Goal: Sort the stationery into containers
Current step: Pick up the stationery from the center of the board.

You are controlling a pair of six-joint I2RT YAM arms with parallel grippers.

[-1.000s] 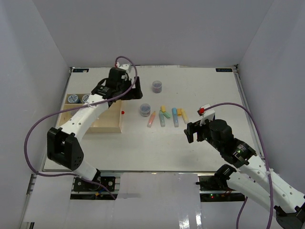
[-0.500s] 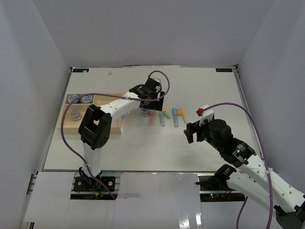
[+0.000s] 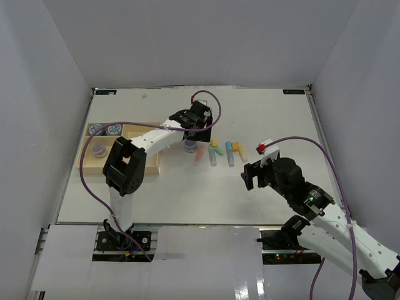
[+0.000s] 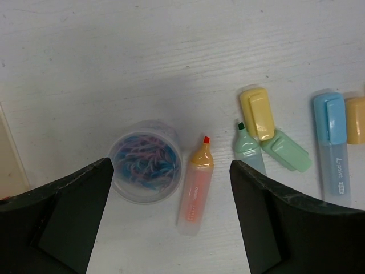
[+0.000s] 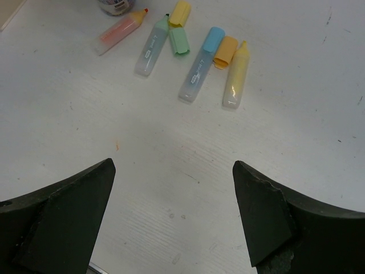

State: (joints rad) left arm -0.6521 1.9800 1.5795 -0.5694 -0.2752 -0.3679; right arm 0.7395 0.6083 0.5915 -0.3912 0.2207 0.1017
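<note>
Left gripper [image 4: 170, 177] hangs wide open right over a clear jar [image 4: 145, 169] of coloured clips!
Nothing gripped: the jar stands on the table [image 3: 262, 106] between the two fingers, touching neither. Just beside it lies an uncapped orange pen [image 4: 195, 191], with a green pen [image 4: 248, 151], blue pen [image 4: 333, 148] and yellow pen [image 5: 235, 77] further along. Over on the left, the tray [image 3: 152, 161] holds two blue-lidded jars [image 3: 95, 129] in its far corner, plus a grey-purple jar [image 3: 98, 150] nearer. The right gripper [image 5: 173, 165] hovers wide open too, empty, above bare table short of the pens.
</note>
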